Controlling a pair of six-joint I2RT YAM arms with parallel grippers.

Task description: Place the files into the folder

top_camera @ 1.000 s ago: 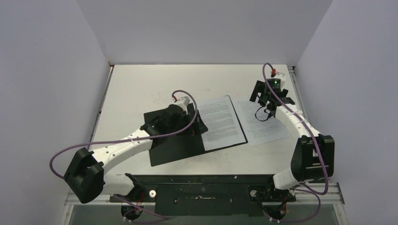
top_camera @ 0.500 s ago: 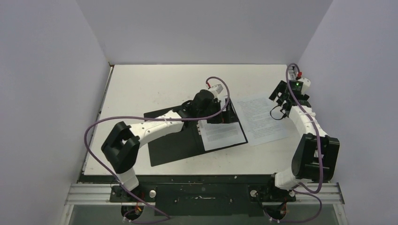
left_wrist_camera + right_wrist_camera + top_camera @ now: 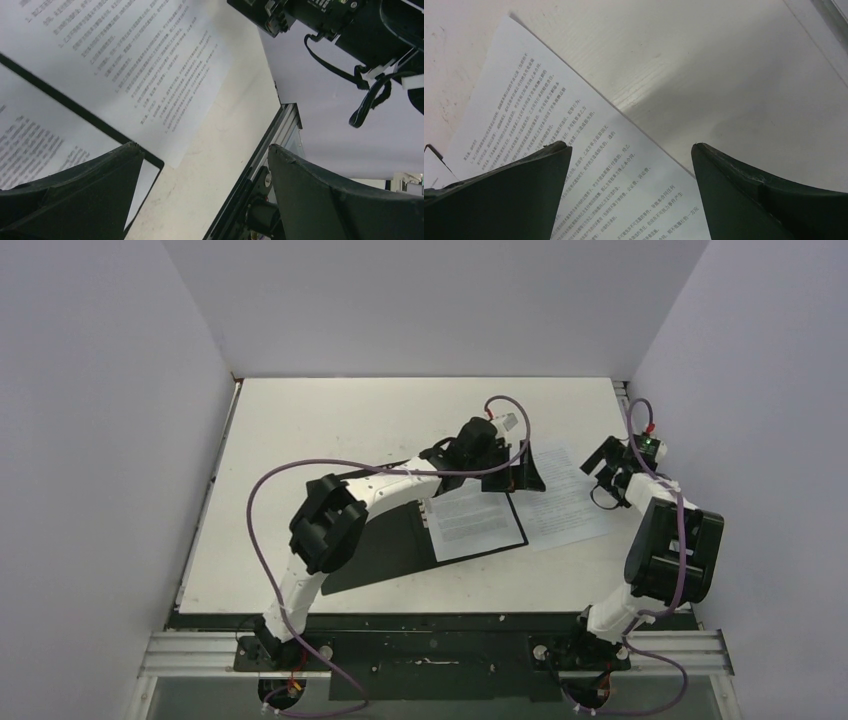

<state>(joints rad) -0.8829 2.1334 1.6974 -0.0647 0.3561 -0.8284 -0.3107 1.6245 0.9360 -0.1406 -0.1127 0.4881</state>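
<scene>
Files (image 3: 475, 520) sit split, one inside the open folder (image 3: 380, 552) and a loose sheet (image 3: 565, 505) just beside it on the counter (image 3: 300, 430); with left claw (image 3: 203, 146) and right claw (image 3: 631, 145) both wide and empty, best pinch the loose sheet's edge lightly to avoid creasing.

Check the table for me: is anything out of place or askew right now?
A loose file lies outside the folder, on the table against the open folder's right edge, at a slant to the table's edges, as the folder is. The other file sits inside, on the folder's right half. Nothing looks torn, crumpled or spilled.
</scene>
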